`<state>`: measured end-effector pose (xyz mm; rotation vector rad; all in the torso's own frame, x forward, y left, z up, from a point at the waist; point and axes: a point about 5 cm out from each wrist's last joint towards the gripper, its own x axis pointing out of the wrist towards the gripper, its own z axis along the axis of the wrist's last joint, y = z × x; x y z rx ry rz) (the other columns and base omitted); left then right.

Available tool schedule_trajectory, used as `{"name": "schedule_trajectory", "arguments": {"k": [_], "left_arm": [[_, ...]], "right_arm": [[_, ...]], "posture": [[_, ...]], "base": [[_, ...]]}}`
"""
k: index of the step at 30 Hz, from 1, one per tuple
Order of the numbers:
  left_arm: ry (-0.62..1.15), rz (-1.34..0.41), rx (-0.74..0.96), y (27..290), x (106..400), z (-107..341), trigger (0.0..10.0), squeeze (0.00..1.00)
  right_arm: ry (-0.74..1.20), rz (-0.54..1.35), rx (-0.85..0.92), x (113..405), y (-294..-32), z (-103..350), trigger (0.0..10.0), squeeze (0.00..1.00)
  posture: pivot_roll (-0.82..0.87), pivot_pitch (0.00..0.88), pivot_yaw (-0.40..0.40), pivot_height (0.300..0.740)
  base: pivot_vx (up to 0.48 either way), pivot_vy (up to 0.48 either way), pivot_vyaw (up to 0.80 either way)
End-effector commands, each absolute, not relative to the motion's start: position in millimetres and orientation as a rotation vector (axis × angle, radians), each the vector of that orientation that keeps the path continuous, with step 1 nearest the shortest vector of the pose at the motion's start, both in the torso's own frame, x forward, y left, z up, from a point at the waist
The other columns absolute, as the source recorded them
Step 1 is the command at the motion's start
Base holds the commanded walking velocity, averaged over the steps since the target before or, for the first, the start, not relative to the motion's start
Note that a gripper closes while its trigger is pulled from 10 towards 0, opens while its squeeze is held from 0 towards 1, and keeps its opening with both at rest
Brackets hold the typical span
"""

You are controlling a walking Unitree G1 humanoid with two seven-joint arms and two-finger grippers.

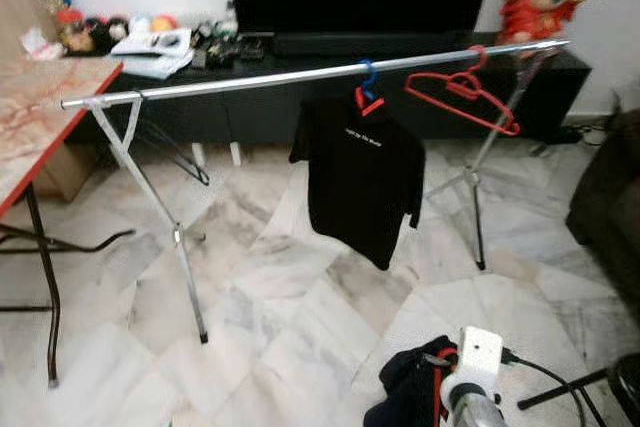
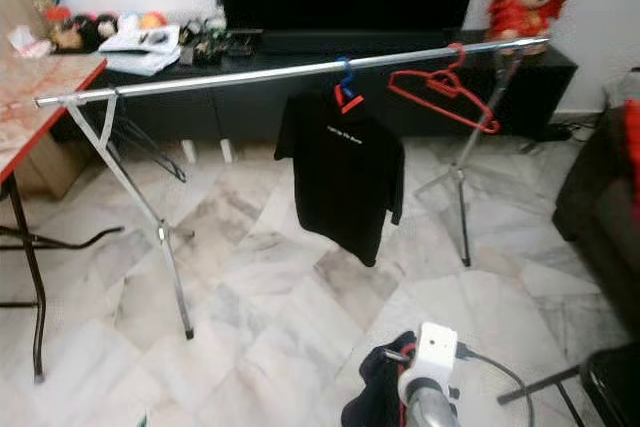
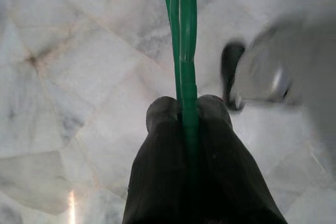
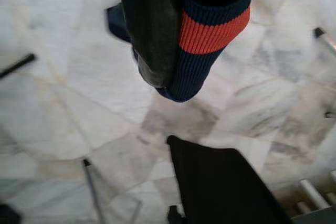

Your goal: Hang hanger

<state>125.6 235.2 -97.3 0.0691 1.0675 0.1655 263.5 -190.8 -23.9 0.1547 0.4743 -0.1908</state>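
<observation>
Left gripper (image 3: 188,109) pinches a green hanger (image 3: 185,35) between its black fingers, over the marble floor (image 1: 300,307). Right gripper (image 4: 163,72) has its fingers pressed onto a navy garment with a red band (image 4: 210,24), low at the near right. Farther off, a silver rail (image 1: 300,74) spans the room, carrying a black T-shirt (image 1: 362,182) on a blue hanger (image 1: 368,77) and, just right of it, an empty red hanger (image 1: 465,92).

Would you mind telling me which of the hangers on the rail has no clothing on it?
The red hanger, near the rail's right end, hangs bare and tilted. The blue hanger beside it carries a black T-shirt.
</observation>
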Motion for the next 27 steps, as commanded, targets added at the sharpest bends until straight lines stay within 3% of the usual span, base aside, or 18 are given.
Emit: {"name": "schedule_trajectory", "arguments": {"k": [1,4,15,27], "left_arm": [[1.083,0.174,0.085,239,122,-98,10.0,0.00],[1.082,0.174,0.085,238,122,-98,10.0,0.00],[1.062,0.167,0.100,241,128,-95,10.0,0.00],[0.717,0.053,0.227,241,196,-58,10.0,0.00]], "right_arm": [[0.470,-0.180,0.167,265,-185,-24,10.0,0.00],[0.467,-0.174,0.168,266,-184,-22,10.0,0.00],[0.447,-0.135,0.169,277,-178,-15,10.0,0.00],[0.400,0.019,0.064,295,-169,2,10.0,0.00]], "posture": [[0.04,0.075,-0.016,0.740],[0.04,0.075,-0.017,0.740],[0.04,0.076,-0.019,0.740],[0.04,0.079,-0.023,0.740]], "base": [[-0.334,0.000,0.00],[-0.334,0.000,0.00],[0.000,0.000,0.00],[0.000,0.000,0.00]]}}
